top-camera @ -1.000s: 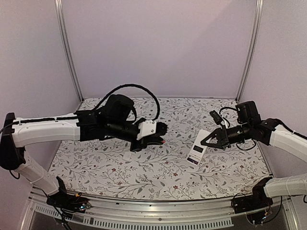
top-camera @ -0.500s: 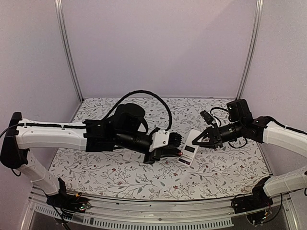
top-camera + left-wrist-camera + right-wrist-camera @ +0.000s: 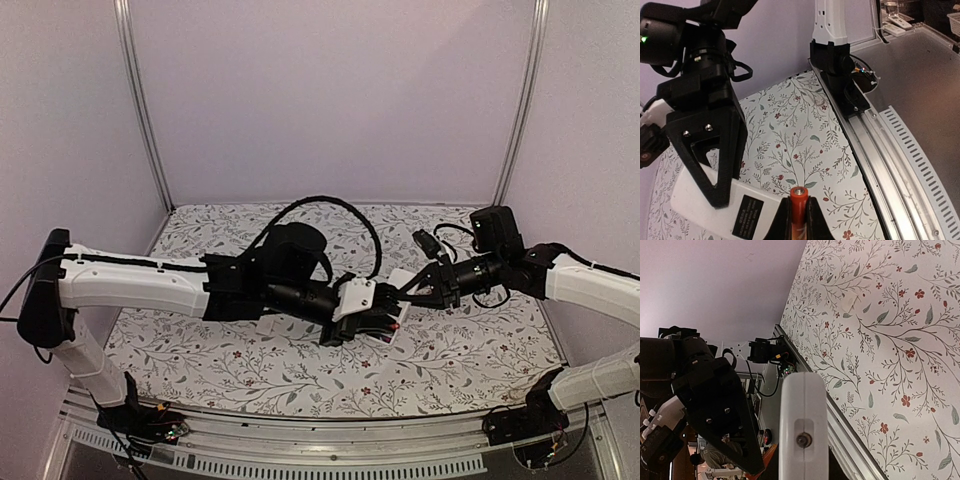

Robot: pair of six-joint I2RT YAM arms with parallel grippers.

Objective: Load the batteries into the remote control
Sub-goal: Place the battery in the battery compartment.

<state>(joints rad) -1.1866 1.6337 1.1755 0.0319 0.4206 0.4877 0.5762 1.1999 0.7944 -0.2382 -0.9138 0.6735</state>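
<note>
Rightward swung the left arm over the last second, while the right arm drew in to meet it at the middle of the floral-patterned bench (image 3: 200, 350). Left end effector (image 3: 799, 222) was clenched on the reddish-orange cylindrical battery (image 3: 799, 199), whose tip poked out past the fingers. It sat just beside the edge of the flat white plastic remote control (image 3: 690, 200), near the dark rectangle on its back. Right end effector (image 3: 410, 291) was clamped on one end of that remote, holding it over the bench.
</note>
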